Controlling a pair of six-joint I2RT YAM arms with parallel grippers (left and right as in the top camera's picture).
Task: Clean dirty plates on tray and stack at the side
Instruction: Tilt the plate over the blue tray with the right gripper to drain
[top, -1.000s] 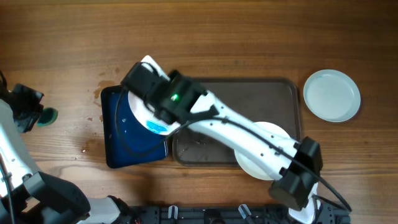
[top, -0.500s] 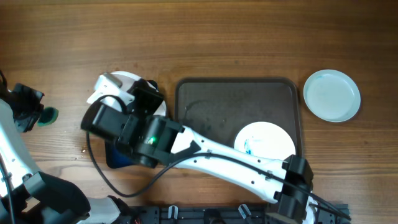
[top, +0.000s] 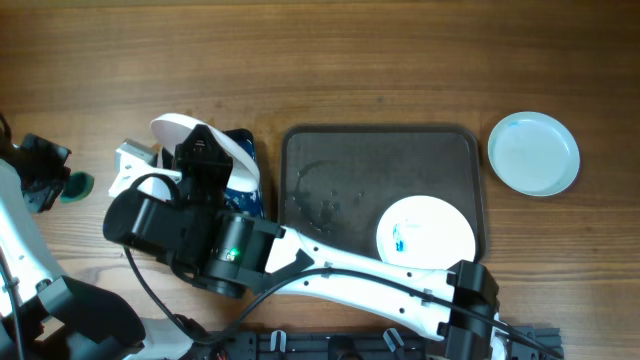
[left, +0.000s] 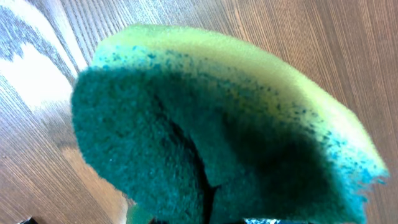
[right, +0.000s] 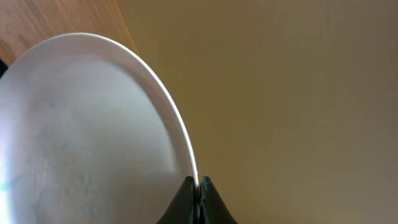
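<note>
My right gripper (top: 203, 160) is shut on the rim of a white plate (top: 185, 130), held tilted on edge above the table's left side, over the blue tray's left part. In the right wrist view the dark fingertips (right: 188, 190) of the right gripper (right: 199, 185) pinch the plate (right: 81, 137), which shows faint blue traces. A second plate (top: 425, 232) with blue smears lies in the near right corner of the dark tray (top: 380, 160). A third plate (top: 533, 152) rests on the table right of the tray. My left gripper (top: 48, 176) at the far left is shut on a green-and-yellow sponge (left: 211, 118).
A glossy dark blue tray (top: 246, 200) lies just left of the dark tray, mostly hidden under my right arm (top: 340, 270), which stretches from the near right edge across the table's front. Wet marks (top: 320, 200) show on the dark tray's left half.
My right arm has swung left from above the blue tray, carrying the plate and tipping it up on edge. The smeared plate on the tray is now uncovered. The left arm has stayed put.
</note>
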